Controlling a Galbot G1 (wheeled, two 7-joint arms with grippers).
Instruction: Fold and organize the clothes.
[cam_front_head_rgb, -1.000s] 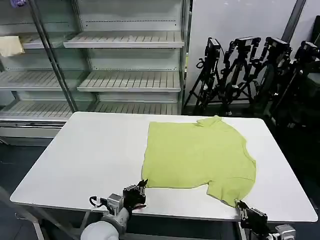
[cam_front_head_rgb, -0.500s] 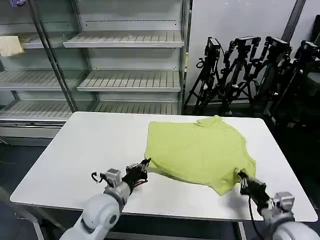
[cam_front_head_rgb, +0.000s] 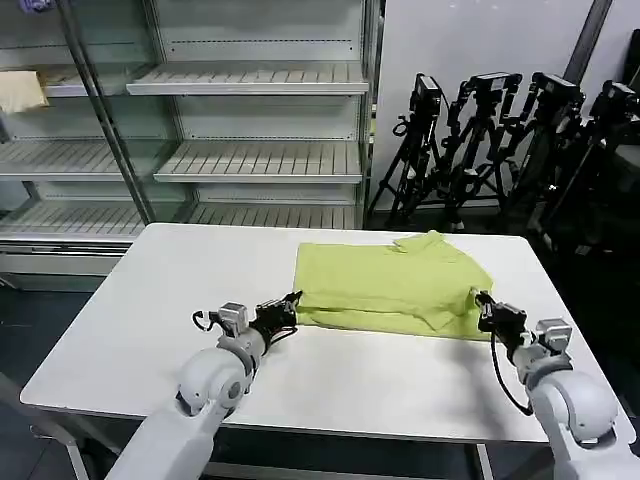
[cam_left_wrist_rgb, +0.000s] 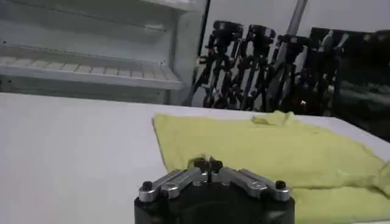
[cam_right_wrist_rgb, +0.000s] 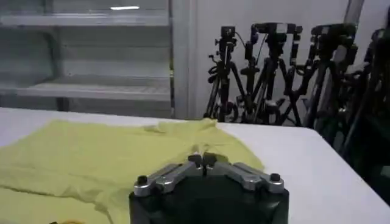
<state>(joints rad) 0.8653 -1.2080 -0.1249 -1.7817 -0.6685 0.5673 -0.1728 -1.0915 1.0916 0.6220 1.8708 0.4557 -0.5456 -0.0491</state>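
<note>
The lime yellow-green T-shirt (cam_front_head_rgb: 390, 285) lies on the white table (cam_front_head_rgb: 150, 310), right of the middle, its near half doubled back over its far half. My left gripper (cam_front_head_rgb: 293, 302) is at the left end of the fold, shut on the shirt's edge. At the right end my right gripper (cam_front_head_rgb: 480, 300) is shut on the fabric too. In the left wrist view the shirt (cam_left_wrist_rgb: 274, 152) spreads beyond the closed left gripper (cam_left_wrist_rgb: 207, 164). In the right wrist view the shirt (cam_right_wrist_rgb: 79, 152) lies just past the closed right gripper (cam_right_wrist_rgb: 202, 159).
Empty metal shelves (cam_front_head_rgb: 250, 160) stand behind the table. A pale cream cloth (cam_front_head_rgb: 20, 92) lies on a shelf at the far left. Black tripods (cam_front_head_rgb: 500, 140) crowd the back right. Bare tabletop stretches to the left and along the near edge.
Both grippers have risen from the table's near edge and moved away from me with the shirt's near hem. The near half now lies folded over the far half.
</note>
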